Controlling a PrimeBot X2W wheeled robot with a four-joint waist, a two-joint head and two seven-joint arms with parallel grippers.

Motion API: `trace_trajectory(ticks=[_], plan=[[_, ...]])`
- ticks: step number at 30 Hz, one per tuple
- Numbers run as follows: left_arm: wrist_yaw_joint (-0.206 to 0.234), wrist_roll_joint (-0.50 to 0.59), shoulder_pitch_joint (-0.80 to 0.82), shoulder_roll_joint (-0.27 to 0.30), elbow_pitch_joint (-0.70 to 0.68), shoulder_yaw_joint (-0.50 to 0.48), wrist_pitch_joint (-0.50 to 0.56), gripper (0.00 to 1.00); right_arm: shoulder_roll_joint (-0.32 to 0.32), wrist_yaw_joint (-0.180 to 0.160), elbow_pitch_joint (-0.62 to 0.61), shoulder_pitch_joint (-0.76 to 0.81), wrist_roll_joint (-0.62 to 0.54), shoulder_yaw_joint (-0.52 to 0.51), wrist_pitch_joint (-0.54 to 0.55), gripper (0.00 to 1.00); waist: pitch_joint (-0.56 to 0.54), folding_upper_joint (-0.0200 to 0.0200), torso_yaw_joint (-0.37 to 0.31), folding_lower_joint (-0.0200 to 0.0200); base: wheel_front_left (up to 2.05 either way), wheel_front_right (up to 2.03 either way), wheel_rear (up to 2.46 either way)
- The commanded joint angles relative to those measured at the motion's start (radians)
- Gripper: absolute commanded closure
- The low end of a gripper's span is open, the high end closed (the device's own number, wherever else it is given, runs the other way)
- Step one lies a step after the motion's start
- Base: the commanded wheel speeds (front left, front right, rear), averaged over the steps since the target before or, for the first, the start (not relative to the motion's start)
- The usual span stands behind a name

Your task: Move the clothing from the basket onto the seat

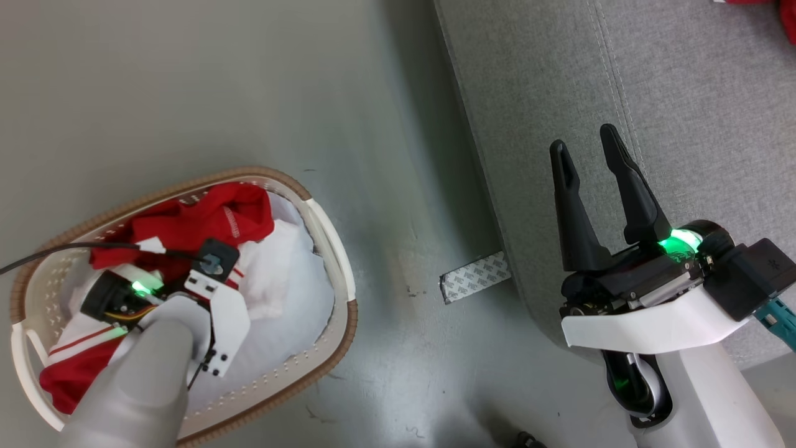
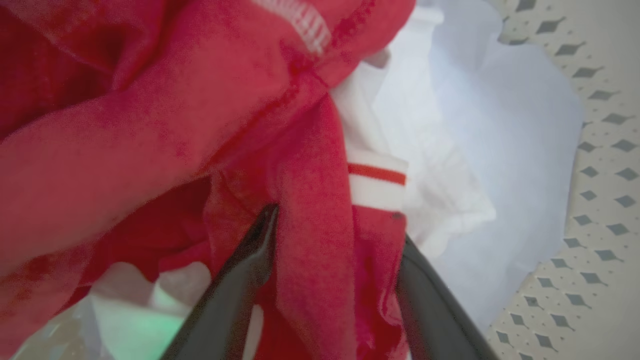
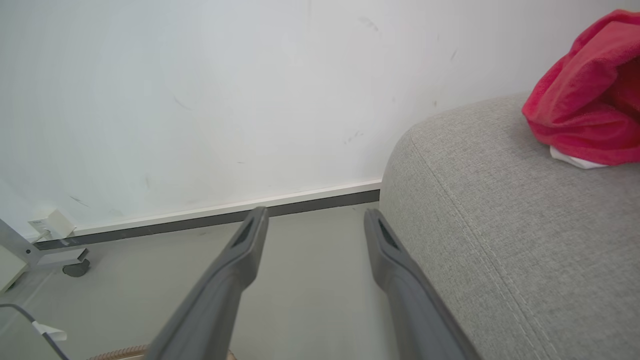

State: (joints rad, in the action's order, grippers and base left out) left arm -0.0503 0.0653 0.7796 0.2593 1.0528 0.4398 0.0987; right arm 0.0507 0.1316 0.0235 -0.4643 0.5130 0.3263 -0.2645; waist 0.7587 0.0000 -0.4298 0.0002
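**A:** How do the jaws of the left gripper point(image 2: 335, 225) stand?

**B:** Spread wide. There is one dark finger point(image 2: 250, 270) on either side of a hanging fold of the clothing point(image 2: 175, 125). The red fabric lies between them, but they are not closed on it.

**A:** And around that?

**B:** More red cloth with white stripes is heaped in the basket point(image 1: 273, 175), on top of a pale white cloth point(image 1: 292, 292). The basket stands on the grey floor point(image 1: 186, 93), well apart from the seat point(image 1: 684, 124).

**A:** The right gripper point(image 1: 583, 138)?

**B:** Its jaws are also spread, with nothing between them. It hovers above the seat's near edge, fingers pointing along the cushion. From its wrist camera the rounded grey corner is just beside the right finger point(image 3: 400, 270), with floor and a white wall point(image 3: 200, 100) beyond.

**A:** Anything on the seat?

**B:** A bunched red garment point(image 3: 585, 115) with a bit of white under it lies on the cushion, well apart from that gripper. A strip of patterned tape point(image 1: 476, 277) lies on the floor, touching the seat's base.
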Motion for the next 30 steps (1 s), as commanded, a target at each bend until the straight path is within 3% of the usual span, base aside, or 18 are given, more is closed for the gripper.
trace_trajectory(ticks=[1, 8, 17, 30], plan=[[0.005, 0.015, 0.010, 0.008, 0.002, 0.004, -0.011, 1.00, 0.000, -0.001, -0.007, -0.007, 0.009, 0.002, 0.000, 0.00, 0.006, 0.0000, -0.004, -0.0002, 0.00, 0.00, 0.00], [-0.003, -0.052, -0.001, -0.051, 0.028, -0.016, -0.082, 1.00, 0.000, -0.001, 0.024, 0.038, -0.010, -0.027, 0.000, 0.00, -0.056, 0.0000, 0.047, -0.0002, 0.00, 0.00, 0.00], [-0.030, -0.143, -0.093, -0.148, 0.018, -0.044, -0.213, 1.00, 0.001, -0.001, 0.084, 0.127, -0.068, -0.092, 0.000, 0.00, -0.291, 0.0000, 0.155, -0.0002, 0.00, 0.00, 0.00], [-0.052, -0.246, -0.229, -0.199, -0.121, -0.035, -0.293, 1.00, 0.001, -0.001, 0.144, 0.309, -0.105, -0.164, 0.000, 0.00, -0.594, 0.0000, 0.268, -0.0002, 0.00, 0.00, 0.00]])
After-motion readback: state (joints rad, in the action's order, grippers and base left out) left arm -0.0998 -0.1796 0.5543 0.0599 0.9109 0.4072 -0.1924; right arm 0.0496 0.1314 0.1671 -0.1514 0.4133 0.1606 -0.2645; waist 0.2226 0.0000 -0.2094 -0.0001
